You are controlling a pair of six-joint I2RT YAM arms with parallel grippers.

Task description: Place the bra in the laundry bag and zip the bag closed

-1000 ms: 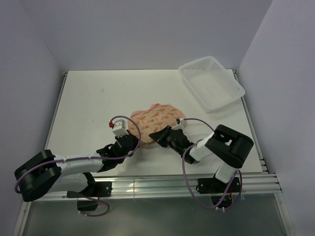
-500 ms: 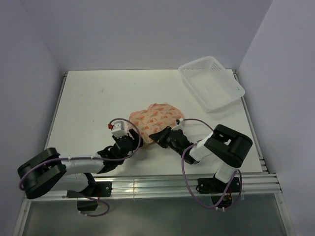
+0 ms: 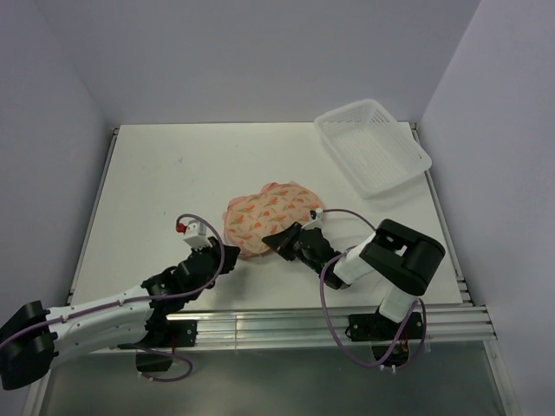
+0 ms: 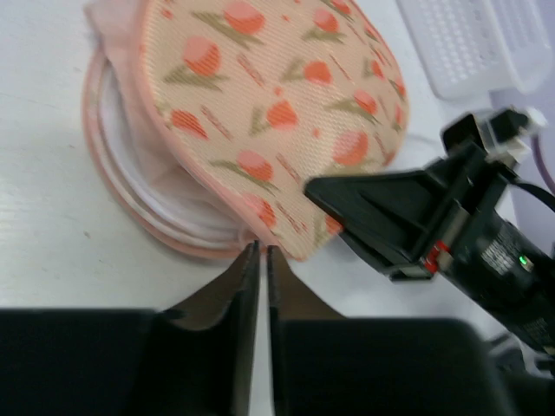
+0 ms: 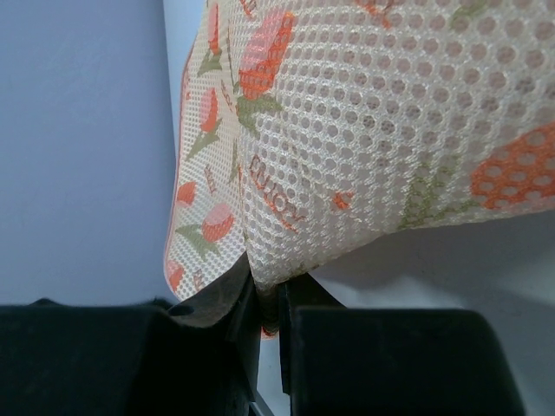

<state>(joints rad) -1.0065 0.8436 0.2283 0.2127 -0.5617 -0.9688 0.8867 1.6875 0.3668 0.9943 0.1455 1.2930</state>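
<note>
The laundry bag [image 3: 269,217], a cream pouch with orange print, lies mid-table. Its pink zipper edge [image 4: 165,234] gapes on the left side. Pale pink and whitish fabric shows in that gap [image 4: 139,173], likely the bra tucked inside. My left gripper [image 4: 258,249] has its jaws almost together, with only a thin slit showing table. Its tips [image 3: 228,254] are at the pink edge, and I cannot tell whether they pinch it. My right gripper [image 5: 269,299] is shut on the bag's near edge [image 5: 347,173], low over the table [image 3: 284,239].
A white plastic lattice basket [image 3: 373,147] stands at the back right, with its corner in the left wrist view [image 4: 473,43]. The right gripper's black body [image 4: 408,212] sits just right of my left fingertips. Purple cables loop beside both arms.
The left arm has drawn back toward the near left, its wrist now farther from the bag. Its jaws parted and came together again. The right arm and the bag stayed put.
</note>
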